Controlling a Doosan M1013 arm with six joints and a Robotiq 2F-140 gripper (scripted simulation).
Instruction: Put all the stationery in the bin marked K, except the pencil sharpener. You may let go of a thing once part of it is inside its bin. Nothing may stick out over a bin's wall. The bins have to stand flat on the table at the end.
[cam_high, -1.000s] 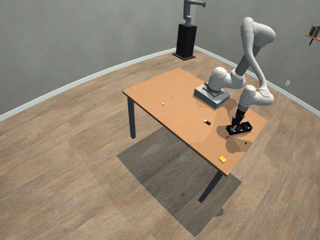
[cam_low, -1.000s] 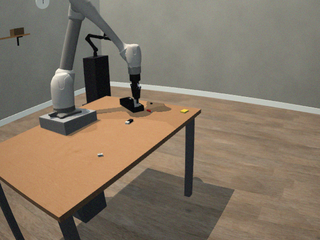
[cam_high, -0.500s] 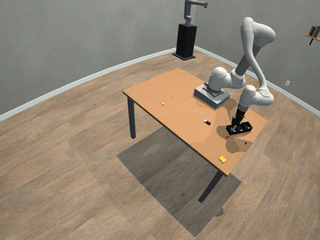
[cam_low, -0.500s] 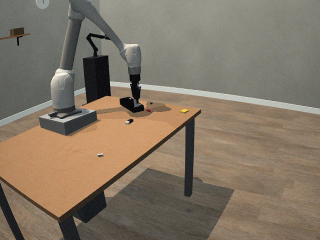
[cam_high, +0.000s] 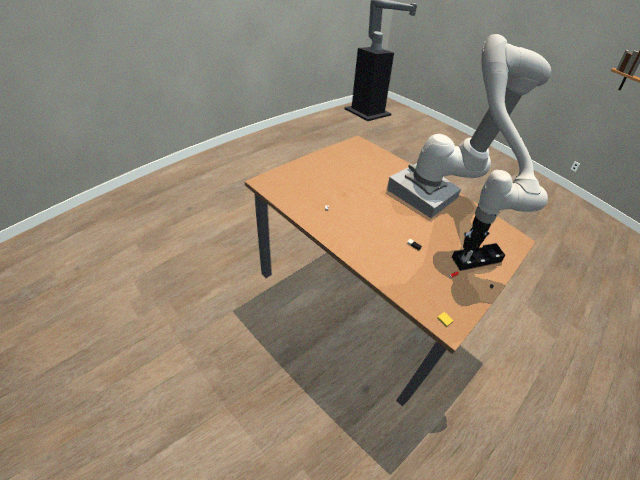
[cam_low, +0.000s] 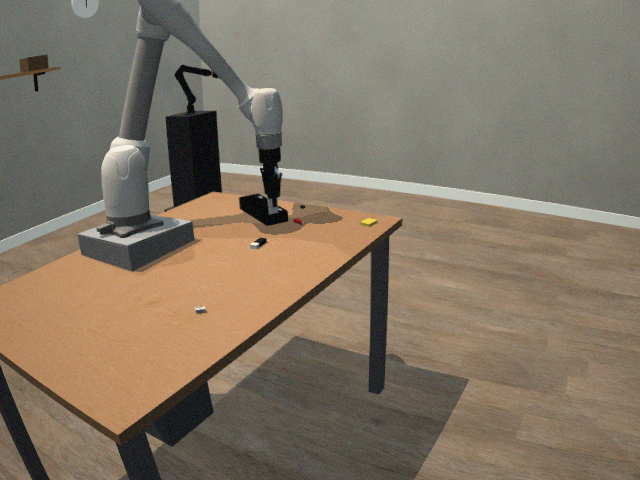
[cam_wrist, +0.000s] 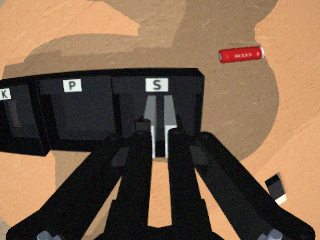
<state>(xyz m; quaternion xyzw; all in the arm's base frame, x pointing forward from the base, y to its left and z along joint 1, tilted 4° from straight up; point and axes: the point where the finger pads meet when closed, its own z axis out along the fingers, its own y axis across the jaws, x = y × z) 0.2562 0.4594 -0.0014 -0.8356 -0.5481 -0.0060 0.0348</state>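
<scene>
A black row of three bins (cam_high: 479, 256) stands near the table's right end, also seen in the exterior view (cam_low: 262, 208). In the wrist view its compartments are marked K (cam_wrist: 10, 116), P (cam_wrist: 72, 110) and S (cam_wrist: 156, 103). My gripper (cam_wrist: 160, 108) points down with its pale fingertips inside the S compartment, slightly open, and I see nothing between them. It also shows in the top and exterior views (cam_high: 467, 254) (cam_low: 272, 208). A red cylinder (cam_wrist: 242, 55) lies just beyond the bins. A black-and-white block (cam_high: 414, 244) and a yellow pad (cam_high: 445, 318) lie on the table.
A small black thing (cam_high: 491, 284) lies past the bins near the table edge. A tiny pale thing (cam_high: 326, 207) lies far off at mid-table. The arm's grey base (cam_high: 423, 193) stands behind the bins. The table edge is close to the bins.
</scene>
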